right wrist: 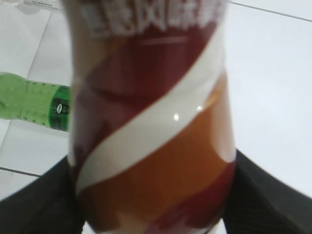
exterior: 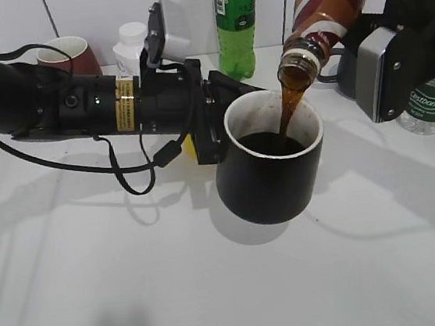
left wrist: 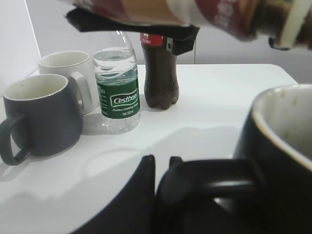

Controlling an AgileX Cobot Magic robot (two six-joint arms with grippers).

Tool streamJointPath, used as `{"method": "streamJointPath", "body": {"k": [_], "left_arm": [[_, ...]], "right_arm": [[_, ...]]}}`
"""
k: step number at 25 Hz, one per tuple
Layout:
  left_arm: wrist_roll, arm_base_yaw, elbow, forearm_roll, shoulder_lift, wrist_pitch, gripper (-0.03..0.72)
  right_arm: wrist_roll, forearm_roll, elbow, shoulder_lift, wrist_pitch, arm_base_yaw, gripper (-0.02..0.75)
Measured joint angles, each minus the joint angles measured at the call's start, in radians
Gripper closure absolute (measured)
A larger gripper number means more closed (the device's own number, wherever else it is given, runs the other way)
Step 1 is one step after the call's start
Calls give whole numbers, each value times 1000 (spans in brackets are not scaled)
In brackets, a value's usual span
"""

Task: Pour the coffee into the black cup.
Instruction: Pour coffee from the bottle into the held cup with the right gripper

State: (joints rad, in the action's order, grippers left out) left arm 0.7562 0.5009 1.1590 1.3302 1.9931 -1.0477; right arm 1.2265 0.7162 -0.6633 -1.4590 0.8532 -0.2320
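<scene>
My left gripper (exterior: pixel 212 128) is shut on the handle of the black cup (exterior: pixel 272 174) and holds it above the table. The cup's pale rim (left wrist: pixel 280 114) and handle (left wrist: pixel 214 183) fill the lower right of the left wrist view, with the jaws (left wrist: pixel 162 161) on the handle. My right gripper (exterior: pixel 376 35) is shut on the coffee bottle (exterior: pixel 319 18), tilted mouth down over the cup. A brown stream of coffee (exterior: pixel 290 107) runs into the dark pool in the cup. The bottle's label (right wrist: pixel 151 122) fills the right wrist view, between the jaws (right wrist: pixel 153 195).
A green soda bottle (exterior: pixel 236 19), a white pill bottle (exterior: pixel 130 43) and a maroon mug (exterior: pixel 72 55) stand at the back. A green-label water bottle (exterior: pixel 434 99) stands at the right. The left wrist view shows a grey mug (left wrist: pixel 41 114), a white mug (left wrist: pixel 68 73), the water bottle (left wrist: pixel 117 92) and a dark cola bottle (left wrist: pixel 161 73).
</scene>
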Motion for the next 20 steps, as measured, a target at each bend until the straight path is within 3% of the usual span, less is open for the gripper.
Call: {"method": "streamJointPath", "body": {"k": [11, 20], "left_arm": [[0, 0, 0, 2, 1, 0, 640], [0, 0, 0, -54, 5, 0, 640]], "right_arm": [[-7, 0, 0, 0, 8, 0, 195], [-362, 70, 0, 0, 12, 0, 195]]}}
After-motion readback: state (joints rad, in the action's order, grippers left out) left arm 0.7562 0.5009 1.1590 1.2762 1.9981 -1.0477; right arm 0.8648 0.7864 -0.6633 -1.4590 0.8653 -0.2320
